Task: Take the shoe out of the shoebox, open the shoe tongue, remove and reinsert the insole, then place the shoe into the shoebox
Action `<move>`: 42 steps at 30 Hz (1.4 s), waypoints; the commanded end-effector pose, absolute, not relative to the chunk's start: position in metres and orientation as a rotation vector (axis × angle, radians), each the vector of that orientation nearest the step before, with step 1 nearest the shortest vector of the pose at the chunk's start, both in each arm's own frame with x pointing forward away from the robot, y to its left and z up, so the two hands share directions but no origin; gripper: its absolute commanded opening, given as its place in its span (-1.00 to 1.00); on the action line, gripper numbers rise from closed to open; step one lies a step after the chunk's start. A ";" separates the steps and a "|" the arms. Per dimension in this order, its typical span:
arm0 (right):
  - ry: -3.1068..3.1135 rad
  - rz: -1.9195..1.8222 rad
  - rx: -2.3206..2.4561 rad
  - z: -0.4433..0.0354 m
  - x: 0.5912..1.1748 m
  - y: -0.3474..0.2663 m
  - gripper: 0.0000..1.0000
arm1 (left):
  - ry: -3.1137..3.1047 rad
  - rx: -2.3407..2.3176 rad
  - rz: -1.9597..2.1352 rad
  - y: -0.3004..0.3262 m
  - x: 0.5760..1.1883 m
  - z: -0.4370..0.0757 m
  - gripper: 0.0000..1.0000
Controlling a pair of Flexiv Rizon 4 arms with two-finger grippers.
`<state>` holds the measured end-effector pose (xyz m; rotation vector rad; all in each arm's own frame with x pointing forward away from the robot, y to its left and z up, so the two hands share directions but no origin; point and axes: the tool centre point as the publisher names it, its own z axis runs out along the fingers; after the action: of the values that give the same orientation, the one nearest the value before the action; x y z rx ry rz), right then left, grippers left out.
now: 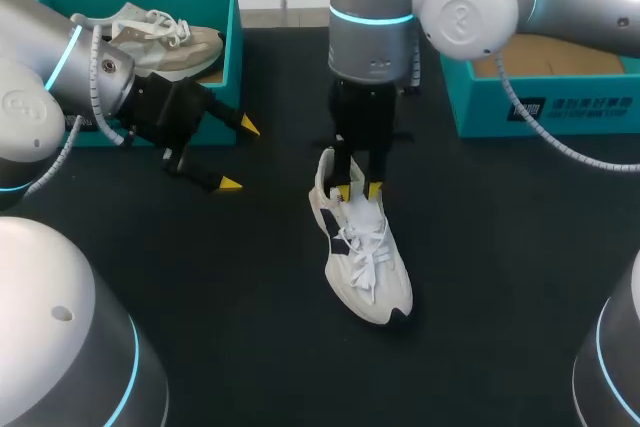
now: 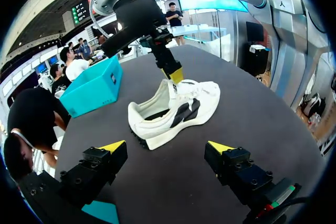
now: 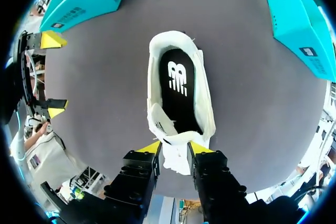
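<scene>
A white shoe (image 1: 365,257) with black side marks lies upright on the dark table, toe toward the front edge. My right gripper (image 1: 358,191) comes straight down over its opening, and its yellow tips pinch the raised white tongue (image 3: 176,157) from both sides. The black insole (image 3: 177,85) shows inside the shoe (image 3: 155,77), ahead of the fingers. My left gripper (image 1: 239,155) hangs open to the left of the shoe with nothing in it. In the left wrist view the shoe (image 2: 173,111) lies ahead of that gripper (image 2: 167,147).
A teal shoebox (image 1: 232,37) at the back left holds another pale shoe (image 1: 165,37). A second teal box (image 1: 540,97) with a brown inside stands at the back right. Dark table surface lies around the shoe.
</scene>
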<state>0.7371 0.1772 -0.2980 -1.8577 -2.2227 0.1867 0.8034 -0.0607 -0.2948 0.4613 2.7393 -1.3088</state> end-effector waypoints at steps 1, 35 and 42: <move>-2.234 0.192 -1.862 -0.294 0.743 0.183 -0.41 | 2.742 0.463 -1.305 -0.061 0.803 -0.295 1.00; -2.153 0.217 -1.837 -0.308 0.720 0.181 0.54 | 2.742 0.463 -1.305 -0.061 0.803 -0.295 1.00; -2.143 0.258 -1.870 -0.296 0.710 0.178 0.57 | 2.742 0.463 -1.305 -0.061 0.803 -0.295 1.00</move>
<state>0.7126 0.1767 -0.2996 -1.8614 -2.1368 0.2582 0.8034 -0.0607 -0.2948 0.4613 2.7393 -1.3089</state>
